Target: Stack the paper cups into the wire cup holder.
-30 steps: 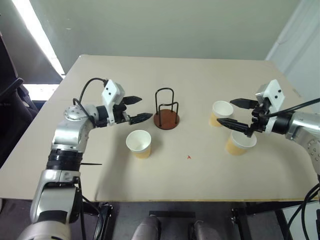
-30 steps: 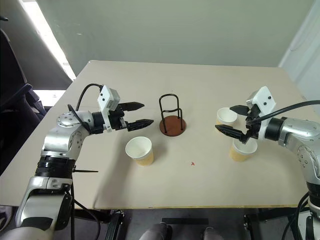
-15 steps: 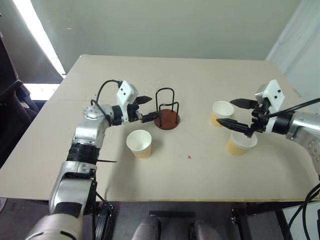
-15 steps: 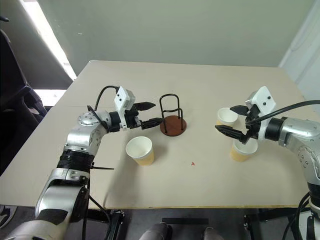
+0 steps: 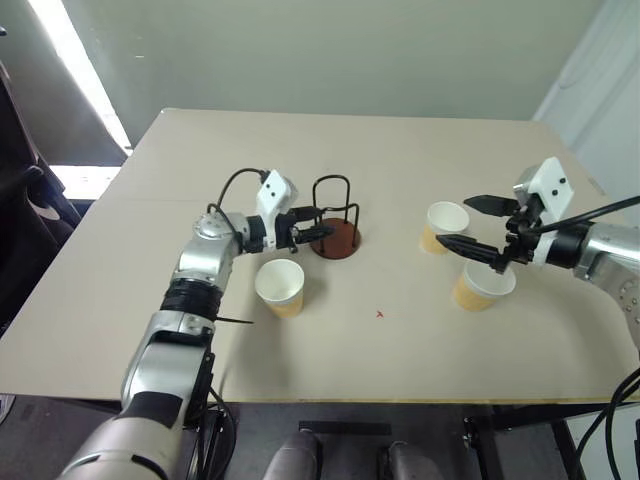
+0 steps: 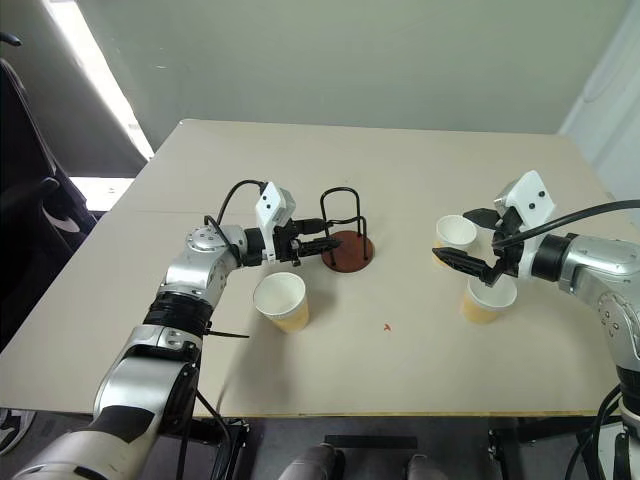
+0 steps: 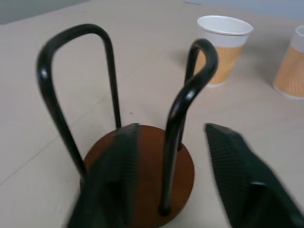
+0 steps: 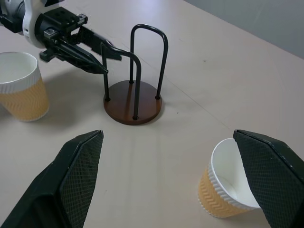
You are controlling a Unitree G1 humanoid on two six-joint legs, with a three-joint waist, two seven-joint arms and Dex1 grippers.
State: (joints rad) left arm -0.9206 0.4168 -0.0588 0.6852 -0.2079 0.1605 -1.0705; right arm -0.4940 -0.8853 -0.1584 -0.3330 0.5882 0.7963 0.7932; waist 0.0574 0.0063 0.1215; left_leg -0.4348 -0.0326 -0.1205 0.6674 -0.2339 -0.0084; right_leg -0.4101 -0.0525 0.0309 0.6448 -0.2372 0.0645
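Standing nearest on the table (image 5: 420,350), one paper cup (image 5: 279,287) sits upright just in front of the left gripper (image 5: 318,222). That gripper's narrowed fingers straddle a wire loop of the wire cup holder (image 5: 334,234) without clearly pinching it. Over on the right, the right gripper (image 5: 470,227) hangs wide apart above two more upright cups (image 5: 484,286) (image 5: 442,226), well apart from the holder, which holds no cup.
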